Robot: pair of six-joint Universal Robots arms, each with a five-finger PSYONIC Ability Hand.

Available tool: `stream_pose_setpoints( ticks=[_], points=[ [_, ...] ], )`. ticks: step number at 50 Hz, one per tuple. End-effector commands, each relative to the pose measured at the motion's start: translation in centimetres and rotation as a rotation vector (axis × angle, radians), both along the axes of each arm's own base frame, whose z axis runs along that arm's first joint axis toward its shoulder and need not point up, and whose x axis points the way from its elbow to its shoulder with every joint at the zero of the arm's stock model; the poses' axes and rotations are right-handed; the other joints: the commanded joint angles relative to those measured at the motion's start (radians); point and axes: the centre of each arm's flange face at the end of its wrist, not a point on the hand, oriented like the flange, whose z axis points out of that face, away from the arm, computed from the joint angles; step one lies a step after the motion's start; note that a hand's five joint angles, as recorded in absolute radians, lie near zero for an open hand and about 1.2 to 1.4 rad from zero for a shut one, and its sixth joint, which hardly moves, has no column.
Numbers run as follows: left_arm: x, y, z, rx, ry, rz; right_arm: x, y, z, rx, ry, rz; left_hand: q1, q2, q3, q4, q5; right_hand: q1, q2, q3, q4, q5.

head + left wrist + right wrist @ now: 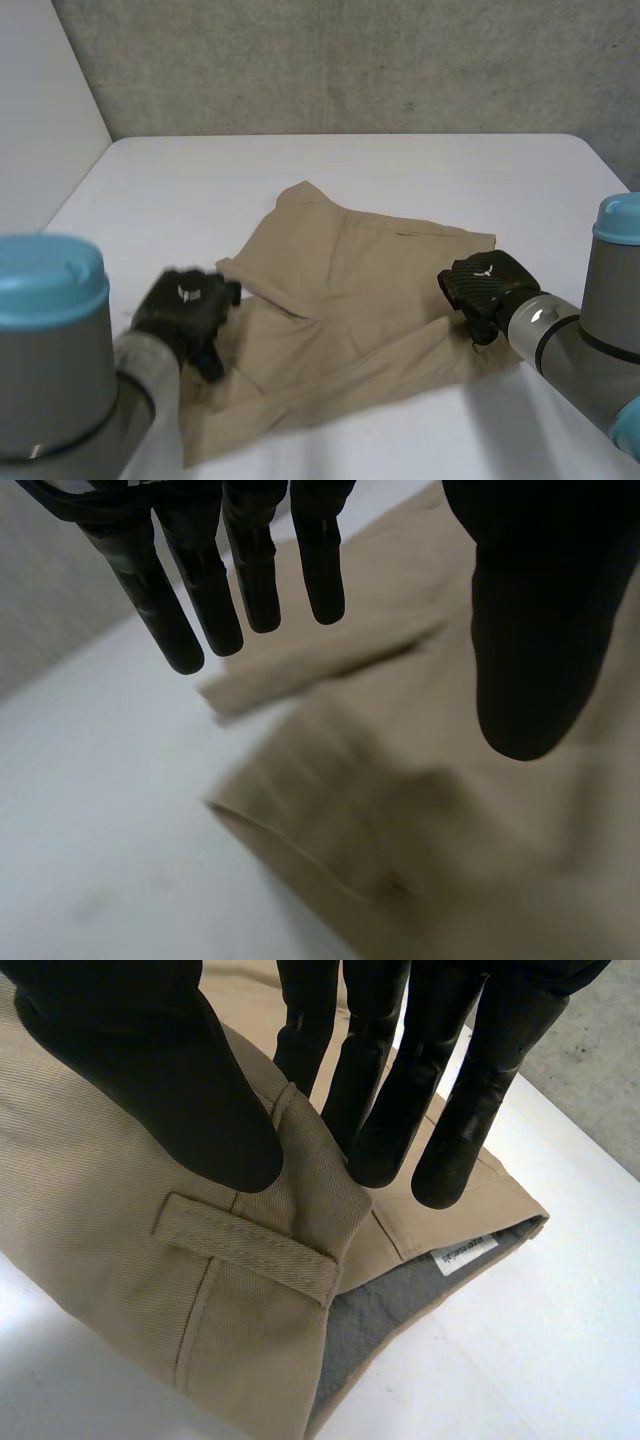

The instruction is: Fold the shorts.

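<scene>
Seems barely begun, with the shorts [350, 300] near-flat on the table [400, 170], right hand [485, 282] pinching their waistband [110, 1250], left hand [185, 308] open and empty over a leg hem [290, 845], and the whole fold left to do.

We see a white table [400, 170] whose rounded far corner lies toward 2 o'clock in the head view. Beyond its far edge, at 12 o'clock, we see a rough grey wall [350, 60]. At 10 o'clock a plain white panel [40, 100] stands beside the table.
</scene>
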Motion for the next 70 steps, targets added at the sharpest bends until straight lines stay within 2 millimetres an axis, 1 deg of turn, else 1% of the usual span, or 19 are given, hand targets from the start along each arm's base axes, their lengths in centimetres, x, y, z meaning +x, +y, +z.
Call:
stream_pose_setpoints(
  ticks=[1,6,15,20,21,23,24,27,29,34,39,43,45,51,52,56,63,67,70],
  points=[
    [0.9,3.7,-1.0,0.174,0.086,0.054,0.1,0.2,-0.2,0.006,0.001,0.006,0.048,0.056,0.051,0.066,0.064,0.432,0.219,0.199,0.204,0.233],
    [1.1,4.4,-2.3,0.218,0.079,0.064,0.0,0.2,-0.2,0.008,0.001,0.001,0.074,0.082,0.078,0.093,0.090,0.432,0.219,0.199,0.204,0.233],
    [1.0,3.3,-3.6,0.186,0.062,0.108,-0.1,0.1,-0.2,0.003,-0.001,-0.007,0.238,0.246,0.242,0.257,0.255,0.432,0.219,0.199,0.204,0.233],
    [1.2,3.5,-3.6,0.172,0.043,0.126,-0.1,0.0,-0.1,0.002,-0.001,-0.009,0.531,0.540,0.535,0.550,0.548,0.432,0.219,0.199,0.204,0.233],
    [1.1,3.8,-3.4,0.161,0.039,0.116,-0.1,0.0,-0.1,0.000,-0.001,-0.009,0.645,0.654,0.649,0.664,0.662,0.432,0.219,0.199,0.204,0.233],
    [1.0,3.9,-3.1,0.149,0.039,0.103,-0.1,0.1,-0.1,0.002,-0.001,-0.007,0.705,0.713,0.709,0.724,0.721,0.432,0.219,0.199,0.204,0.233],
    [0.9,4.1,-2.6,0.131,0.039,0.088,-0.1,0.1,-0.1,0.003,0.001,-0.006,0.819,0.827,0.822,0.837,0.835,0.432,0.219,0.199,0.204,0.233],
    [0.9,4.2,-1.6,0.096,0.051,0.073,-0.1,0.2,-0.1,0.000,0.008,-0.002,0.943,0.951,0.946,0.961,0.959,0.432,0.219,0.199,0.204,0.233],
    [1.0,4.4,-0.7,0.064,0.061,0.059,-0.1,0.4,-0.1,0.003,0.019,0.004,0.951,0.960,0.955,0.970,0.968,0.432,0.219,0.199,0.204,0.233],
    [1.2,4.5,0.2,0.020,0.025,0.030,-0.5,1.8,0.6,0.034,0.075,0.035,0.951,0.960,0.955,0.970,0.968,0.432,0.219,0.199,0.204,0.233],
    [1.9,5.1,1.4,-0.008,-0.094,-0.024,-1.8,4.3,1.9,0.064,0.222,0.119,0.951,0.960,0.955,0.970,0.968,0.432,0.219,0.199,0.204,0.233],
    [2.7,6.1,3.7,-0.037,-0.160,-0.066,-2.5,6.0,3.6,0.035,0.292,0.161,0.951,0.960,0.955,0.970,0.968,0.432,0.219,0.199,0.204,0.233],
    [3.1,6.7,5.7,-0.071,-0.161,-0.082,-2.8,6.5,4.5,0.017,0.300,0.168,0.951,0.960,0.955,0.970,0.968,0.432,0.219,0.199,0.204,0.233],
    [4.1,7.8,11.1,-0.178,-0.084,-0.078,-3.9,8.1,9.2,-0.116,0.260,0.137,0.951,0.960,0.955,0.970,0.968,0.432,0.219,0.199,0.204,0.233],
    [4.3,8.1,12.4,-0.210,-0.060,-0.075,-4.0,8.2,9.7,-0.136,0.253,0.130,0.951,0.960,0.955,0.970,0.968,0.432,0.219,0.199,0.204,0.233],
    [4.8,8.8,14.5,-0.259,-0.016,-0.075,-4.2,9.0,11.9,-0.222,0.218,0.126,0.951,0.960,0.955,0.970,0.968,0.432,0.219,0.199,0.204,0.233],
    [5.0,10.0,15.9,-0.289,0.025,-0.112,-4.6,10.2,14.2,-0.277,0.166,0.133,0.951,0.960,0.955,0.970,0.968,0.432,0.219,0.199,0.204,0.233],
    [4.9,10.2,16.7,-0.309,0.049,-0.125,-5.0,10.0,14.3,-0.268,0.165,0.111,0.951,0.960,0.955,0.970,0.968,0.432,0.219,0.199,0.204,0.233],
    [4.5,9.9,16.7,-0.306,0.045,-0.134,-5.3,9.5,14.0,-0.256,0.172,0.095,0.951,0.960,0.955,0.970,0.968,0.432,0.219,0.199,0.204,0.233]
  ],
)
